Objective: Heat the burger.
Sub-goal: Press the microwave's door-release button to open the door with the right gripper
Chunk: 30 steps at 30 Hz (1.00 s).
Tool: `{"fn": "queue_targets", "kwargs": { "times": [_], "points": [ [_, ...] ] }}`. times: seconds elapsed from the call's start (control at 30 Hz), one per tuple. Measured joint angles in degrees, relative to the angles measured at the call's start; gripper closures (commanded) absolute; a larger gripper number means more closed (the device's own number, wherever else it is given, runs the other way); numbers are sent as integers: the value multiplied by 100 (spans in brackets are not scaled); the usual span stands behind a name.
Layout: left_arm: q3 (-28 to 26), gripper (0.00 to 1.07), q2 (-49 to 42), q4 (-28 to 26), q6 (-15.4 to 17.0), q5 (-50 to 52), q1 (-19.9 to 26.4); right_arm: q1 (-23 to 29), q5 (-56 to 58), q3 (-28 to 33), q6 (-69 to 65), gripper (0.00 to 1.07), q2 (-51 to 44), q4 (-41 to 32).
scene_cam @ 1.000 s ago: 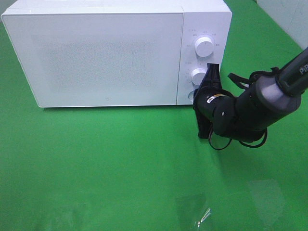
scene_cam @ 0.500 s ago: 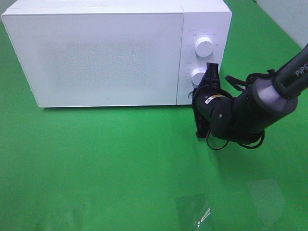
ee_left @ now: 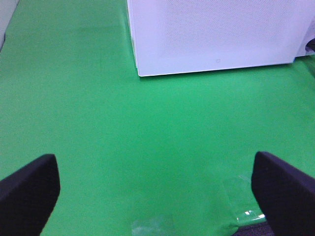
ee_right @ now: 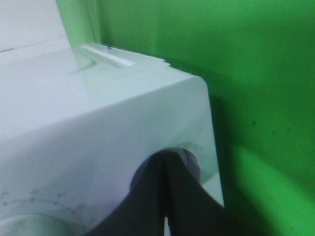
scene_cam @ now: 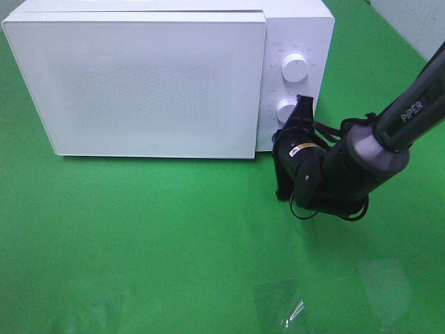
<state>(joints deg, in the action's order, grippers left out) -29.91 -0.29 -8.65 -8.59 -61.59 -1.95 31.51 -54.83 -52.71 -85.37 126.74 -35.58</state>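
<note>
One white microwave (scene_cam: 153, 83) with two knobs (scene_cam: 295, 67) stands before two claws. The right claw (scene_cam: 281, 136) is closed, its tips on the round button (ee_right: 192, 164). The left claw (ee_left: 155, 164) gapes empty. The burger shows nowhere, so its place relative to either claw cannot be told.

surface: green table (scene_cam: 139, 243) | on it: white microwave (scene_cam: 153, 83), far side

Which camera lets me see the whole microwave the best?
The high camera: it shows the whole microwave, door and knobs. The left wrist view catches only a lower part of its door; the right wrist view is a blurry close-up of one corner.
</note>
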Motion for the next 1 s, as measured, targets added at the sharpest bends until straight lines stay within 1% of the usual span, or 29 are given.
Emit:
{"fn": "queue_targets", "kwargs": {
  "times": [1.0],
  "points": [
    [0, 9, 0, 0, 0, 0, 0, -17, 332, -46, 86, 104, -63, 34]
  ]
}}
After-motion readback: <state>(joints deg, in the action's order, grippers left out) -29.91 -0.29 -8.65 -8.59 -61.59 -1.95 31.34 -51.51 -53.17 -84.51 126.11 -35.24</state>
